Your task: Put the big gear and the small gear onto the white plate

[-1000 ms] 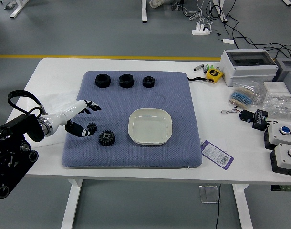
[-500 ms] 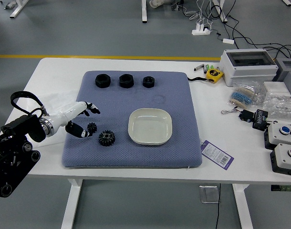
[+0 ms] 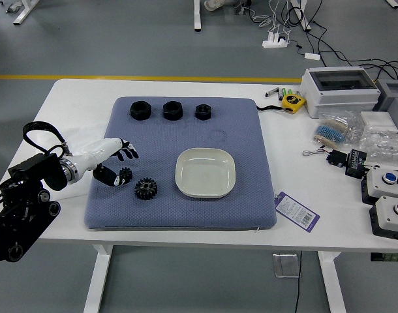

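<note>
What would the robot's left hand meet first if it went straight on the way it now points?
Probably the small gear, very near the left hand; the hand's height above the blue mat is unclear.

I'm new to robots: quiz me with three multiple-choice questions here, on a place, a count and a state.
1. Where is the big gear?
A on the plate
B beside the tape measure
C on the blue mat, left of the plate

2. How many smooth black pieces line the mat's far side?
A three
B two
C five

3. How is the robot's left hand?
A clenched into a fist
B open, fingers apart
C out of view

1 C: mat surrounds it.
2 A: three separate dark shapes.
3 B: gaps show between fingers.
</note>
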{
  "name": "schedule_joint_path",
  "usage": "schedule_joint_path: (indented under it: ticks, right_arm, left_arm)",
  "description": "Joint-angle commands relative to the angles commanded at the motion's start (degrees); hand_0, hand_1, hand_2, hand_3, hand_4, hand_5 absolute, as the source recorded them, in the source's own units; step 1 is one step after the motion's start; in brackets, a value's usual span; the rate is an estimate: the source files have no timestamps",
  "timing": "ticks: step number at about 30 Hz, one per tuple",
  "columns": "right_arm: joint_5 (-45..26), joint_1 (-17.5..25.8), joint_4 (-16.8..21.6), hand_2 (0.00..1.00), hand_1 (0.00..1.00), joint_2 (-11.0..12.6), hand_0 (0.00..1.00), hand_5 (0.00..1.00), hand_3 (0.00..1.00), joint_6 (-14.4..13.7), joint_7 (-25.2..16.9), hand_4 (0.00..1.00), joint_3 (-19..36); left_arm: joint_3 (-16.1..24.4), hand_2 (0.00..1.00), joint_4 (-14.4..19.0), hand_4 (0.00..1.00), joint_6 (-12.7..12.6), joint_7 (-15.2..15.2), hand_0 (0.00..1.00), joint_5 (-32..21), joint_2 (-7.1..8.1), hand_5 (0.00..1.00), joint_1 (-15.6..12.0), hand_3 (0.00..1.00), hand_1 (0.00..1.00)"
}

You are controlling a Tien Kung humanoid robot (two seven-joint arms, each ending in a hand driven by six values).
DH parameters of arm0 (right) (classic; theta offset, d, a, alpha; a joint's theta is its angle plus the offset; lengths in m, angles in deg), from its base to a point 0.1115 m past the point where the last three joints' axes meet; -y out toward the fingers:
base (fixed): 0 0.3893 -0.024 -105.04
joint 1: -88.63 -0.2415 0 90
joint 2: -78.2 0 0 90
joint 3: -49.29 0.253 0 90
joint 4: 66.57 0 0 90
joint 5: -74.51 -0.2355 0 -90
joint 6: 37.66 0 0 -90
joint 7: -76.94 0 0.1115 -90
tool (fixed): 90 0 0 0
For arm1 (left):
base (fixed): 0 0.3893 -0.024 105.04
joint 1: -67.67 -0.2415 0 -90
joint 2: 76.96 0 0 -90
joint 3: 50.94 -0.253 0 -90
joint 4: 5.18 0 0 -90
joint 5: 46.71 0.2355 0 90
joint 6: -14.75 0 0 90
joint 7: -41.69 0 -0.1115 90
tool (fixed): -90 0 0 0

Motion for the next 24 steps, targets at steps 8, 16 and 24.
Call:
schedule_joint_path:
  ticks: [8,16,24]
  right_arm:
    - [0.2,-0.12,0.04,0.758,0.679,0.03,0.699,0.741,0.627,-0.05,0.07,0.836,0.11]
    - [0.04,-0.28,0.09,0.758,0.679,0.16,0.7,0.741,0.627,-0.01,0.01,0.836,-0.01]
    - [0.08,-0.51,0.12,0.758,0.679,0.19,0.7,0.741,0.626,-0.05,0.03,0.836,0.01]
  left_arm:
    - [-0.7,0.635,-1.92,0.81,0.12,0.06,0.628,0.16,-0.18,0.002,0.61,0.649,0.581]
    - [-0.71,0.554,-3.93,0.74,-0.59,0.7,0.555,-0.09,-0.45,0.002,0.77,0.577,0.513]
    - [-0.87,0.53,-5.55,0.721,-0.68,0.89,0.516,-0.47,-0.91,0.002,1.36,0.562,0.491]
